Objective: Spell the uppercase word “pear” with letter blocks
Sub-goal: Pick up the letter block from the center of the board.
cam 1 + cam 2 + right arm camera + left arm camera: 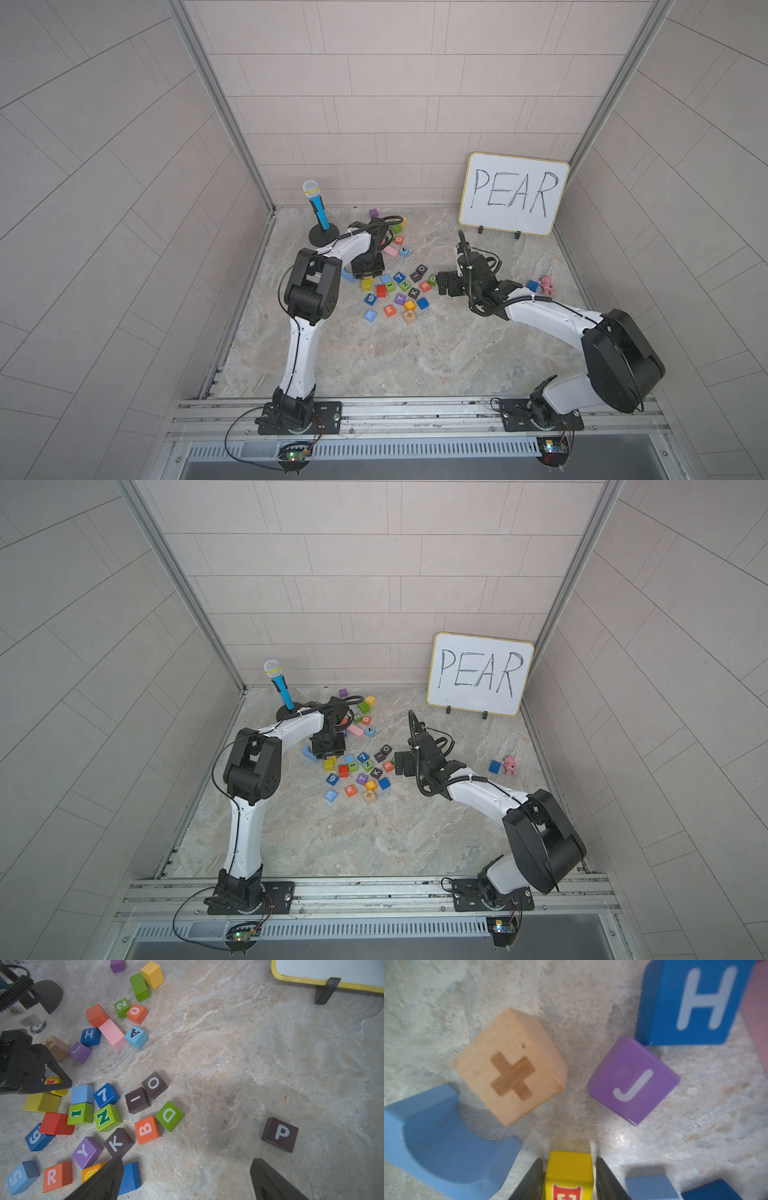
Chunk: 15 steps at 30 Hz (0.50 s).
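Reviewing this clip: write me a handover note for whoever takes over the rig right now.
Left gripper: jaws astride the yellow E block, close to its sides; a firm grip cannot be confirmed.
Right gripper: open and empty. The P block lies alone ahead of it, apart from the pile.
A block is beside a pink block; R block is on the pile's robot-side edge.
Done: no letters lined up yet.
Left: lift E, fetch A and R, set P-E-A-R in a row.
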Motion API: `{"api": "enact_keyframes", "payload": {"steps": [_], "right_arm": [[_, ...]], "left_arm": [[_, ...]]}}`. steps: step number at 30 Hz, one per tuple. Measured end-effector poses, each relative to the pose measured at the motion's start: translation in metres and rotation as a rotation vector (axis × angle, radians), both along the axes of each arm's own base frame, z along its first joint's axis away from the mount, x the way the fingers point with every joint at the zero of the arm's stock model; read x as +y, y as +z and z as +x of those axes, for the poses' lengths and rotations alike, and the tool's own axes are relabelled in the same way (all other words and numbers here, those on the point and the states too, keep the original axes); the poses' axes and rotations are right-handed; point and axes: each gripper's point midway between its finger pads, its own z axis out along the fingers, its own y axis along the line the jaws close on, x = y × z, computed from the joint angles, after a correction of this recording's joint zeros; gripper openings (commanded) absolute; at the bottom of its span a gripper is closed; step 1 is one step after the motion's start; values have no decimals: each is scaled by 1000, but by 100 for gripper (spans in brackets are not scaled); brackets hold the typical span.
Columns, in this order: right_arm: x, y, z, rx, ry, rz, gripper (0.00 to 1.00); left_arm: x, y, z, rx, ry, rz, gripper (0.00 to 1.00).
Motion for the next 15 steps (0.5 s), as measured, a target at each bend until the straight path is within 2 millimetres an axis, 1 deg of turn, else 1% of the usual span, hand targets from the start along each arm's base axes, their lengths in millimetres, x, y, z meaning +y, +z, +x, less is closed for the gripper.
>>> {"api": "enact_keyframes", "payload": {"steps": [7, 15], "right_arm": [[0, 0, 0, 0, -1, 1, 100], [0, -2, 0, 6, -2, 0, 100]], "left_arm": [[0, 2, 1, 0, -7, 1, 39], [-4, 11, 8, -23, -13, -14, 33]]}}
